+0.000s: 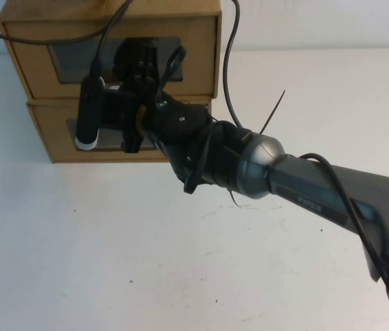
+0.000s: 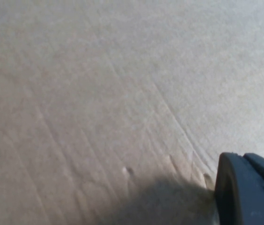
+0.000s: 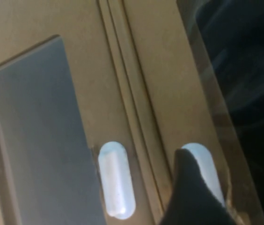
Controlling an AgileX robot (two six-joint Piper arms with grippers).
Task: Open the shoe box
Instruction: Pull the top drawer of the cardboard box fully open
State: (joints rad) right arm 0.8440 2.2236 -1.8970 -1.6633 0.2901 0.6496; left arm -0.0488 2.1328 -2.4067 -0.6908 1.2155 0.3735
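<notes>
Two brown cardboard shoe boxes are stacked at the table's far left, the upper box [image 1: 198,62] on the lower box [image 1: 46,134], each with a dark window in its front. My right gripper [image 1: 143,69] is up against those fronts, open. In the right wrist view, one dark fingertip [image 3: 187,166] lies over a pale oval finger hole [image 3: 208,164] beside the seam between the boxes. A second oval hole [image 3: 116,180] sits on the other side of the seam, next to a grey window [image 3: 33,136]. My left gripper [image 2: 246,194] is close against plain cardboard [image 2: 99,93].
The right arm [image 1: 318,193] stretches across the white table [image 1: 112,262] from the near right, with black cables [image 1: 230,62] looping over it. Its wrist camera [image 1: 87,117] hangs in front of the lower box.
</notes>
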